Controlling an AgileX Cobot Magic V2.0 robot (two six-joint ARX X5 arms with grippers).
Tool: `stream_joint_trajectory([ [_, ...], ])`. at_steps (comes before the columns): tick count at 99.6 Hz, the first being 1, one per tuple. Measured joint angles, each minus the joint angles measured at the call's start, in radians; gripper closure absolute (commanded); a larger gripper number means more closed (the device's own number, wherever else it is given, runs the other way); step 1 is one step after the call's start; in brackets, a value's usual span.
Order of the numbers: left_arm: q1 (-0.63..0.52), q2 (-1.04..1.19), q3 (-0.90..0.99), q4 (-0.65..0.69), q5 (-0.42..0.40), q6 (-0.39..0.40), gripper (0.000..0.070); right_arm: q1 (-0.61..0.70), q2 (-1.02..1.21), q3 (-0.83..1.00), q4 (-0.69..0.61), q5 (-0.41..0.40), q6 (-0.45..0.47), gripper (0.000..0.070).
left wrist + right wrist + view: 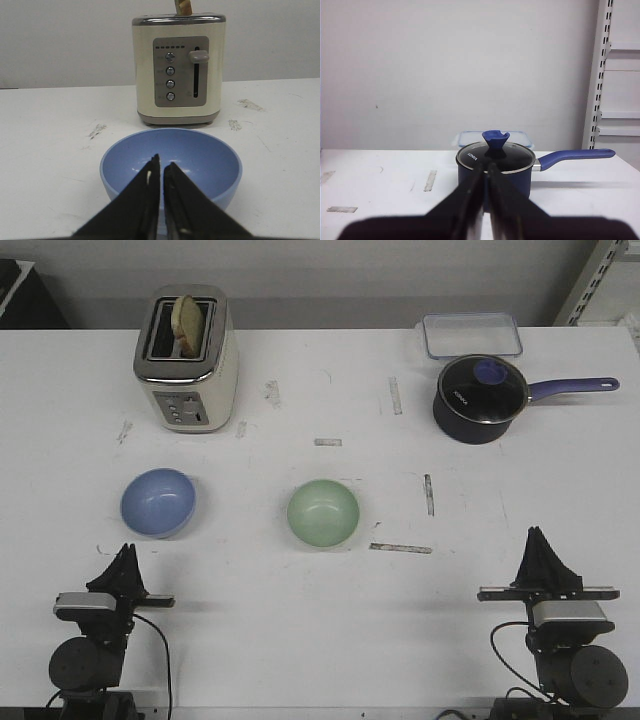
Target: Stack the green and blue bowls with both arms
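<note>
The pale blue bowl (pixel 158 503) sits on the white table at the left; it also shows in the left wrist view (pixel 200 160), just beyond the fingertips. The pale green bowl (pixel 323 514) sits near the table's middle, apart from the blue one. My left gripper (pixel 127 552) is shut and empty, near the front edge just short of the blue bowl; in the left wrist view (pixel 161 162) its jaws stand together. My right gripper (pixel 538 536) is shut and empty at the front right, far from both bowls; it also shows in the right wrist view (pixel 485 167).
A cream toaster (pixel 185 358) with bread in it stands at the back left, behind the blue bowl (pixel 178 70). A dark purple saucepan (pixel 480 400) with a glass lid and a clear lidded box (pixel 471 335) stand at the back right. Tape marks dot the table.
</note>
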Motion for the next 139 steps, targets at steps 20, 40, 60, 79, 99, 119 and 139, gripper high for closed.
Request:
stream_joint_trajectory([
  [20, 0.0, 0.0, 0.0, 0.002, 0.0, 0.0, 0.0699, 0.0, 0.0, 0.0, 0.0, 0.0, 0.0, 0.07],
  [40, 0.0, 0.0, 0.0, 0.072, 0.005, -0.015, 0.0699, 0.0, 0.0, 0.0, 0.0, 0.0, 0.0, 0.07],
  [60, 0.0, 0.008, 0.024, 0.029, 0.005, -0.023, 0.0699, 0.0, 0.0, 0.0, 0.0, 0.0, 0.0, 0.07],
  [79, 0.0, 0.084, 0.185, -0.088, 0.004, -0.023, 0.0699, 0.0, 0.0, 0.0, 0.0, 0.0, 0.0, 0.07],
  [99, 0.0, 0.249, 0.329, -0.148, 0.004, -0.024, 0.0699, 0.0, 0.0, 0.0, 0.0, 0.0, 0.0, 0.07],
  [119, 0.0, 0.447, 0.465, -0.265, 0.004, -0.026, 0.0699, 0.0, 0.0, 0.0, 0.0, 0.0, 0.0, 0.07],
  [139, 0.0, 0.664, 0.626, -0.389, 0.004, -0.116, 0.0699, 0.0, 0.0, 0.0, 0.0, 0.0, 0.0, 0.07],
])
